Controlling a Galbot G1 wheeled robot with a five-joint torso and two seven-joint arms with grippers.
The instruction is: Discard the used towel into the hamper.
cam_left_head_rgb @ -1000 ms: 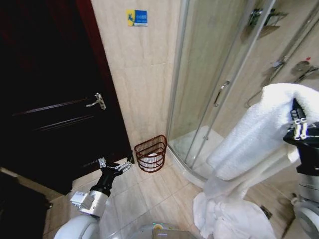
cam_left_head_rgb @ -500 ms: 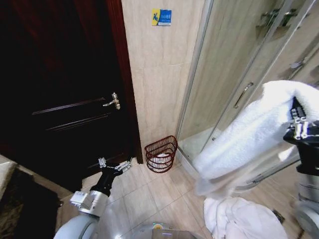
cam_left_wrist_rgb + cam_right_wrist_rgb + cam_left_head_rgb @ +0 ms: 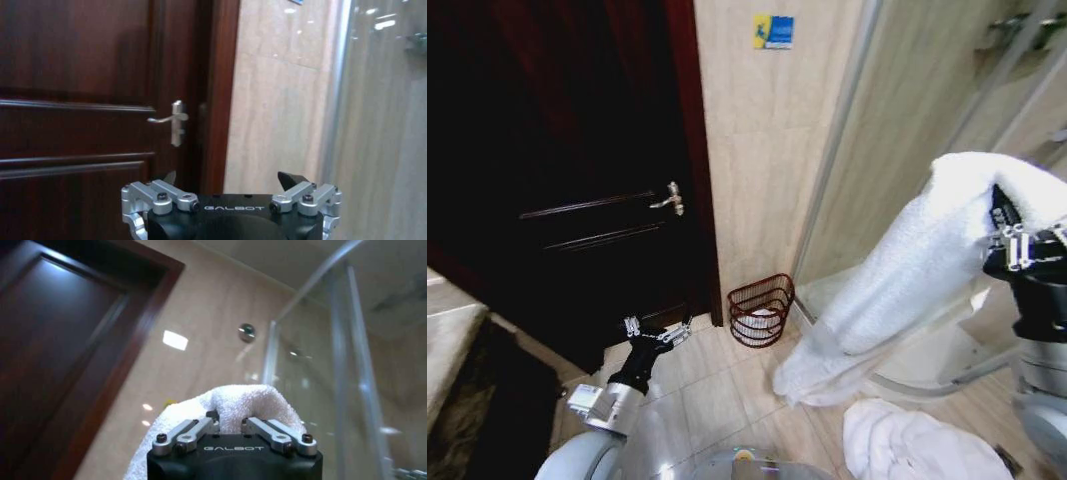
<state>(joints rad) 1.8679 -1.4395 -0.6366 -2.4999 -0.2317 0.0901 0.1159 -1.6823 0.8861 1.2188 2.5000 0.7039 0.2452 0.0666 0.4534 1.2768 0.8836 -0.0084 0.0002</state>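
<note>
Right now I'm looking across a tiled bathroom: the dark wooden door (image 3: 577, 200) takes up the left of my head view, the glass shower enclosure (image 3: 907, 120) the right, with a strip of beige wall between them. On the floor near my base lies a second heap of white cloth (image 3: 917, 450), which I'm leaving alone.

Next in size is the towel (image 3: 897, 280) itself. It hangs in a long fold from my right gripper (image 3: 1012, 243), raised high on the right; the wrist view shows the fingers (image 3: 190, 432) pinched tight on the top of the fold, the terry bulging up above them.

My left gripper (image 3: 657, 333) is parked low in front of me, empty, its fingers (image 3: 167, 180) spread wide toward the door.

Smallest is the hamper (image 3: 760, 309), standing on the floor against the wall beside the door frame, right next to the towel's lower edge in my head view. Something pale already lies in its bottom.

As I judge it, the pickup is finished and the carry is under way; closing on the hamper, bringing the towel over its rim and letting go are all left.
</note>
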